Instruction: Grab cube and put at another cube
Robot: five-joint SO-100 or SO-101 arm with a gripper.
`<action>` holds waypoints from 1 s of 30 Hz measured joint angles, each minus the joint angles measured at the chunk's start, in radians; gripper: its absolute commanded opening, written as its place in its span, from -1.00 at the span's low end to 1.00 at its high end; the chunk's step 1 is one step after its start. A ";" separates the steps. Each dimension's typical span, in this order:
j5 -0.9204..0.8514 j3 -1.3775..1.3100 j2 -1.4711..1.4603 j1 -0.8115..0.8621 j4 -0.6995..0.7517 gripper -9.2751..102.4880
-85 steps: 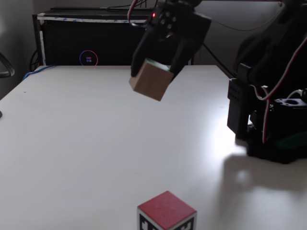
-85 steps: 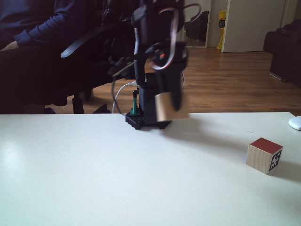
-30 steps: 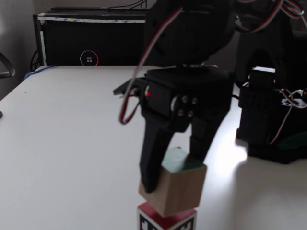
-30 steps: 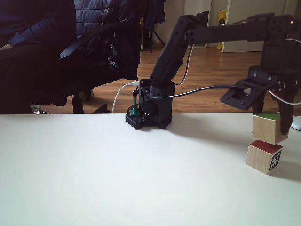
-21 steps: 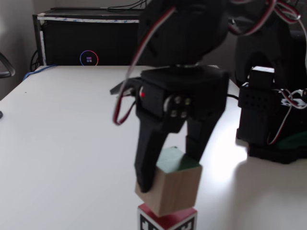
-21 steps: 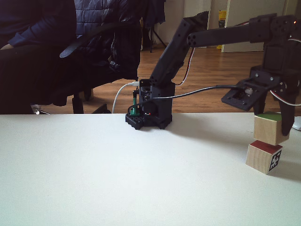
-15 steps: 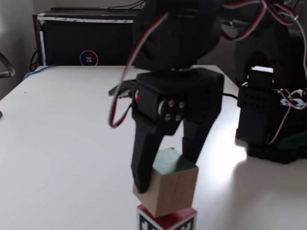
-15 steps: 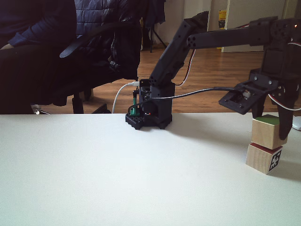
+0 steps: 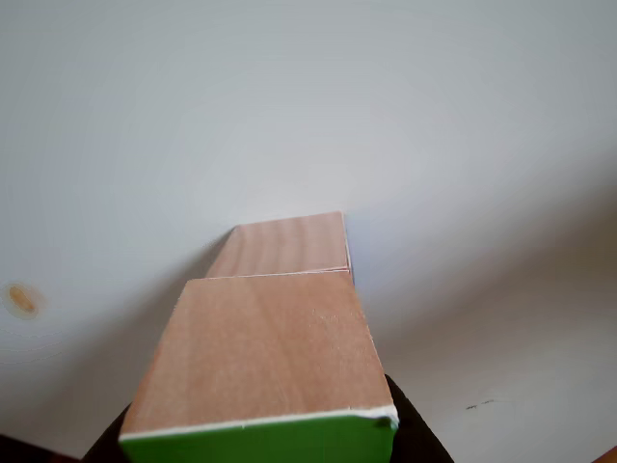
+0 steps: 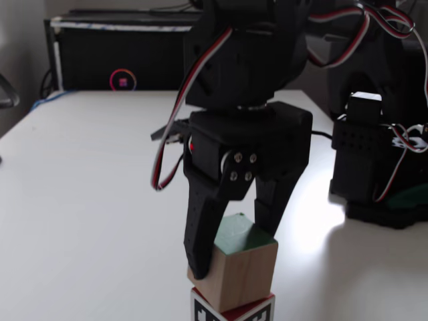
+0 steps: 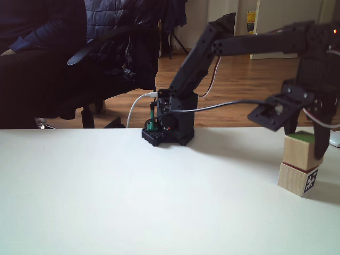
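The gripper [image 10: 231, 257] is closed on the cube [image 10: 235, 271], one finger down each of two opposite sides, and the cube sits between the fingers with a green face turned up in a fixed view. Directly beneath the gripper, another cube [image 10: 233, 309] stands on the counter [image 10: 87, 200]. In a fixed view the cube [image 11: 302, 150] appears to rest on top of another cube [image 11: 297, 179], the faces touching and no gap visible between them. The held block is turned somewhat about the vertical compared with the one below, so their edges do not line up exactly.

In the other view, the cube [image 9: 265, 362] fills the foreground with a bare wood face and a green edge at the bottom, and another cube [image 9: 284, 246] shows just beyond it as a strip of wood grain. Their left edges do not quite line up.

Judgement: the placing step is in hand and near its end. The grip is likely kept on so the block does not slip before it settles flat. The arm reaches well out from its base [image 11: 167, 125], which stands well off to one side of the gripper in the fixed views. Risk: opening the fingers unevenly could nudge the upper block off its seat.
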 measured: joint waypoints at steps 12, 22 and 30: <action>0.009 -0.031 -0.020 0.002 0.005 -0.32; 0.018 -0.040 -0.029 -0.011 0.002 -0.22; 0.038 -0.048 -0.029 -0.026 0.000 -0.13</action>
